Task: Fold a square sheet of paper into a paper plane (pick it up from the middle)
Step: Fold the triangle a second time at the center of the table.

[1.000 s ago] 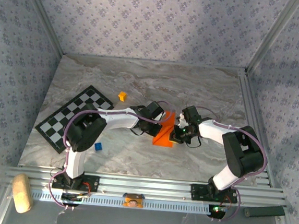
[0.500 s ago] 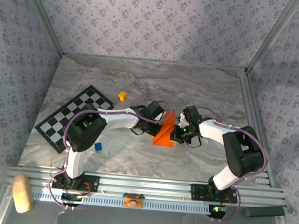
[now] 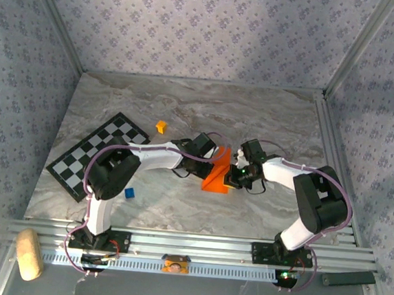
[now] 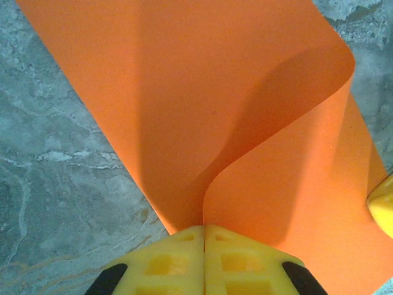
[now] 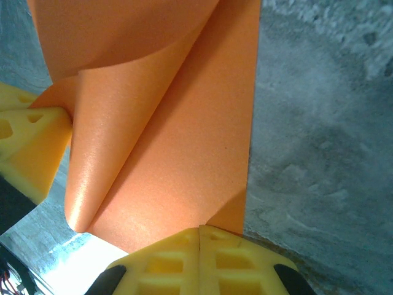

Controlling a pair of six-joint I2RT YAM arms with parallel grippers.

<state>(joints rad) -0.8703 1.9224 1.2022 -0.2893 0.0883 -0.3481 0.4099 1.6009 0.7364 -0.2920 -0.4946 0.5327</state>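
Square sheet of paper [image 3: 217,171] sits around the middle of the worktop [image 3: 268,119], slightly toward the near edge, pinched from both sides

- left gripper [image 4: 204,230]: yellow fingers pressed together, clamped on one edge of the sheet; past the pinch the paper curls up and over in a loose bend, no sharp crease there
- right gripper [image 5: 199,232]: fingers closed tight on the opposite edge; its wrist view shows the sheet folded over itself in a soft roll, with a finger [image 5: 31,141] of the left gripper touching the paper at the left
- top view: both grippers meet over the sheet, left [image 3: 212,151] at its left side, right [image 3: 235,173] at its right side; the orange shape reads as a triangle pointing to the far edge. Can't tell whether the lower edge touches the marble

Around it:
- checkered board [image 3: 100,154] flat on the left side of the worktop, skewed, well apart from the paper
- yellow-orange cube [image 3: 161,126] just beyond the board's right corner
- blue cube [image 3: 129,193] just beside the left arm's elbow, near the board's right side
- tan block [image 3: 27,253] on the rail at the near-left corner, black bar [image 3: 348,277] at the near-right

Nothing lies between the grippers and the sheet
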